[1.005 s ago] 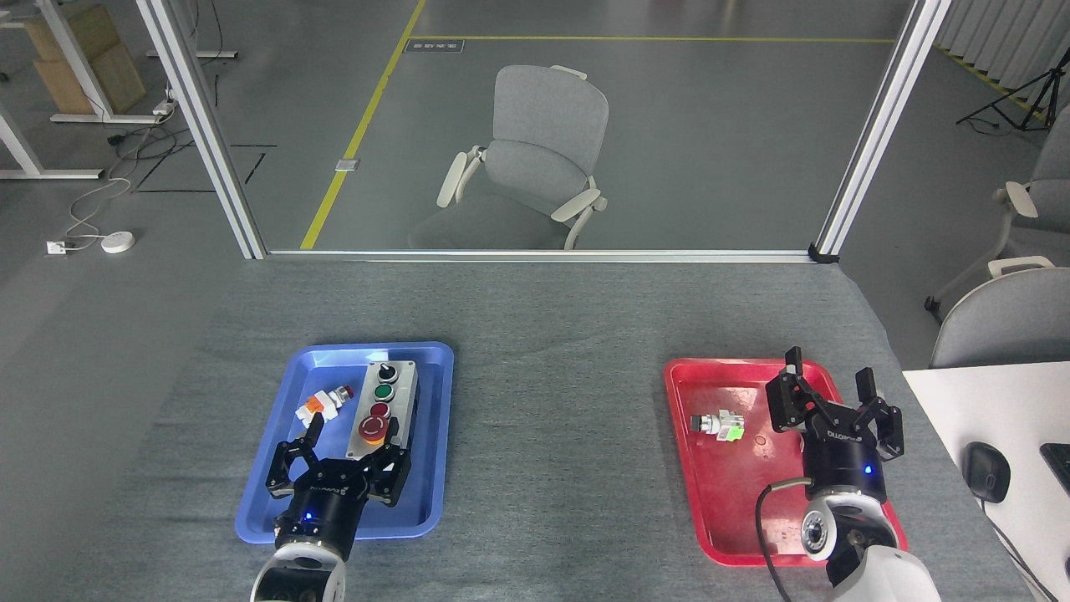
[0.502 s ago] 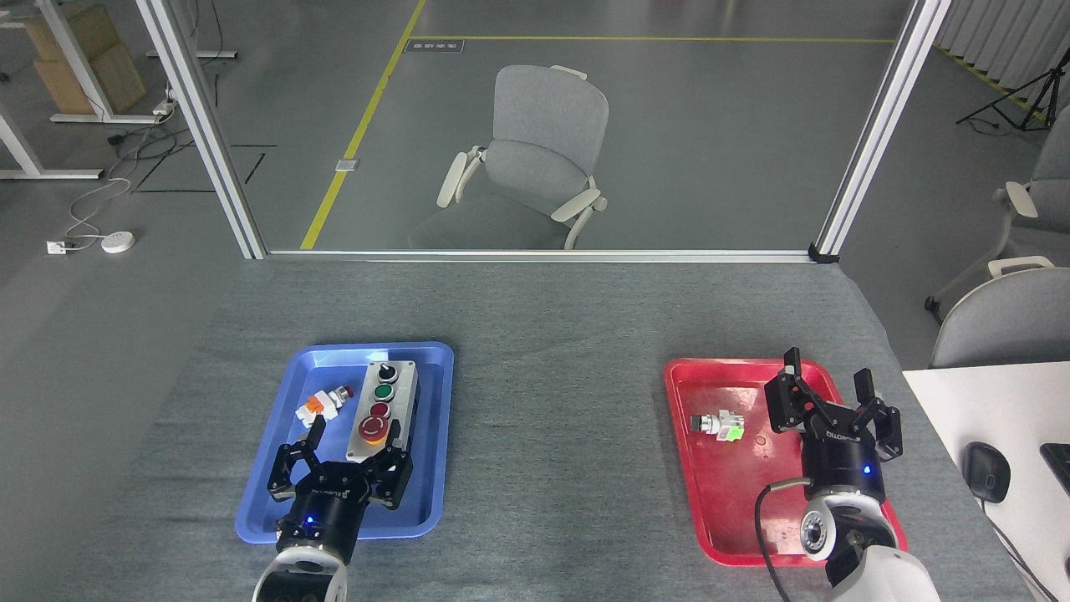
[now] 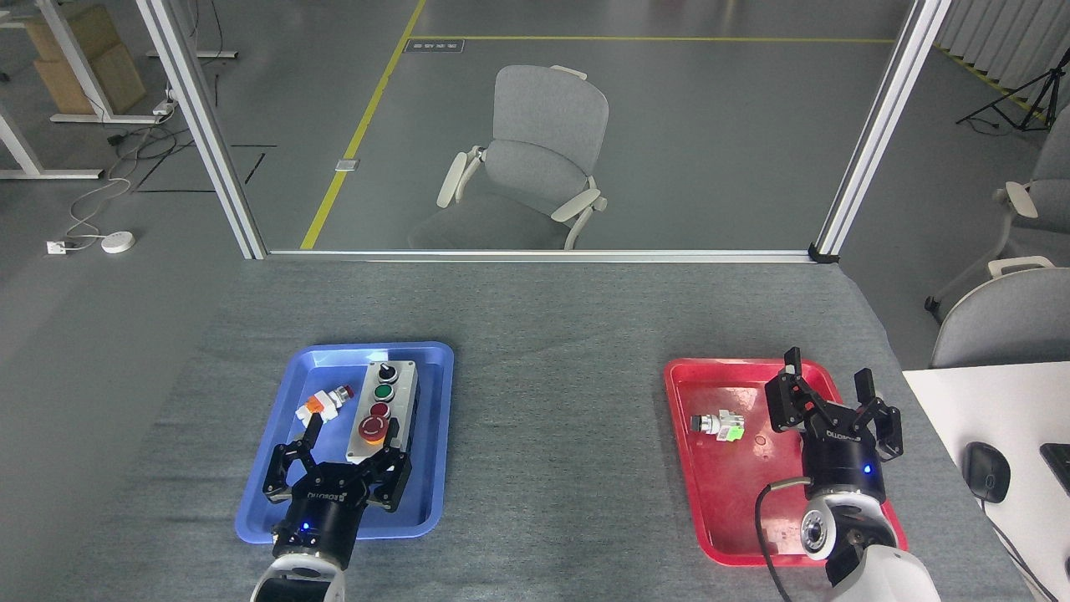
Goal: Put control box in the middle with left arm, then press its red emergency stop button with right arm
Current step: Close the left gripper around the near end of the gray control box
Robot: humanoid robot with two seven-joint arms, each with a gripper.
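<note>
While the control box (image 3: 383, 410) lay in the blue tray (image 3: 259, 510) at about 8 o'clock on the table (image 3: 543, 334), reached toward it with left gripper (image 3: 338, 460) spread wide, gripping nothing.

Best done, as a judgement, by straddling the near short end of the box below the red emergency stop button (image 3: 372, 429), closing on the grey sides, lifting over the tray rim, steering clear of the loose orange-ended part (image 3: 324, 403) at 11 o'clock from the fingers. Hovered right gripper (image 3: 832, 405) above the red tray (image 3: 727, 510) at 4 o'clock, fingers apart, empty.
</note>
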